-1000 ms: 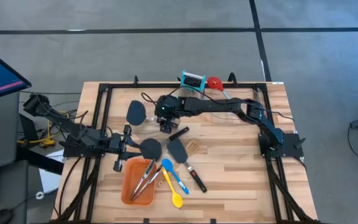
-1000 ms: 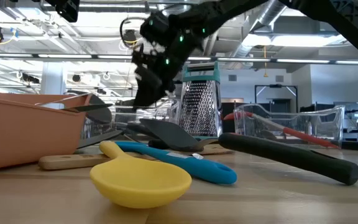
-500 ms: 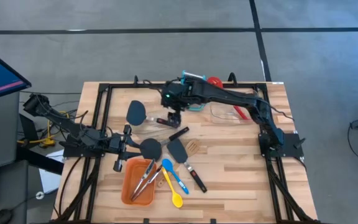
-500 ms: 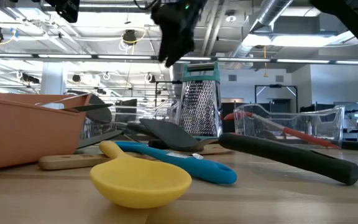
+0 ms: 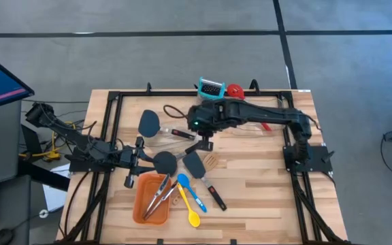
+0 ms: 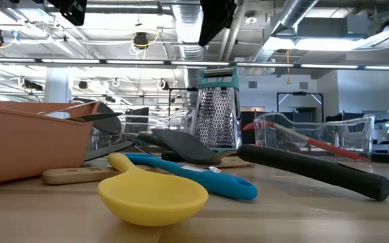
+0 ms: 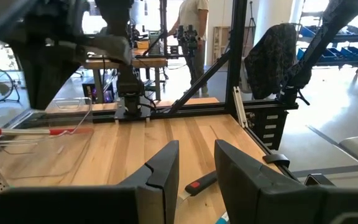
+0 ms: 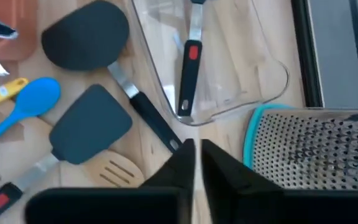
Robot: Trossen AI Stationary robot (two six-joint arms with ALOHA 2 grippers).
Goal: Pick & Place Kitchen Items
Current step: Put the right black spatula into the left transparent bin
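Note:
My right gripper (image 5: 206, 136) (image 8: 196, 163) hangs shut and empty, high over the table's middle, above the black handle (image 8: 157, 127) of a spatula (image 5: 163, 162). The far-left spatula's black handle (image 5: 182, 134) (image 8: 188, 68) lies in a clear bin (image 8: 229, 93). A second dark spatula (image 5: 194, 163) rests on a wooden slotted spatula (image 5: 211, 161). Blue (image 5: 189, 190) and yellow (image 5: 193, 216) spoons lie near the front. Steel tongs (image 5: 156, 199) lie in the orange tray (image 5: 141, 204). My left gripper (image 5: 143, 158) (image 7: 194, 168) waits open at the left.
A teal-framed grater (image 5: 211, 87) stands at the far edge beside a red slotted spoon (image 5: 235, 90), whose handle reaches into a second clear bin (image 5: 250, 126). Another spatula (image 5: 148, 122) lies far left. A black frame (image 5: 118, 102) borders the table.
My right gripper has risen from low over the left clear bin and swung toward the table's right; in the low view it has left through the top. The far-left spatula's black handle, first hidden under it, shows lying in the bin.

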